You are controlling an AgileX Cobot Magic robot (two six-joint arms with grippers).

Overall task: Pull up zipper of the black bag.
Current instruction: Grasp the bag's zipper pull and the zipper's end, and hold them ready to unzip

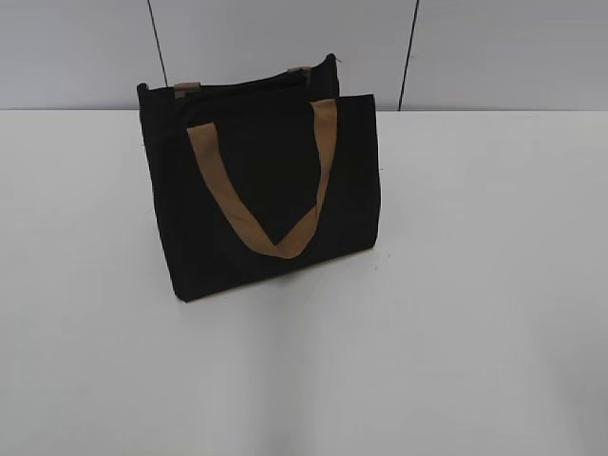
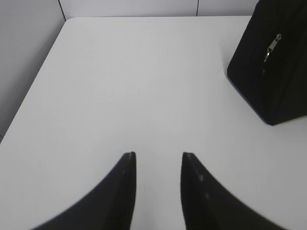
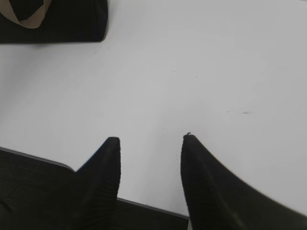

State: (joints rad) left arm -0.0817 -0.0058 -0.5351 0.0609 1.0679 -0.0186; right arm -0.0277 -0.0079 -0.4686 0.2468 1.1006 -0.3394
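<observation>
Both end effectors, left end effector (image 2: 158,154) and right end effector (image 3: 149,139), hang open and empty over the desk (image 1: 475,285); the zipper (image 2: 272,46) sits on the black bag (image 1: 261,190) end panel at 1 o'clock in the left wrist view, so approach with the left, pinch the tab squarely, and brace the bag with the right.

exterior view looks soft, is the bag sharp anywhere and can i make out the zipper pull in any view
Exterior view: soft, flatly lit, the black bag a near-featureless dark mass with a faint shadow below. Left wrist view: sharper, zipper pull glints silver on the bag's end. Right wrist view: only a bag corner, no pull.
</observation>
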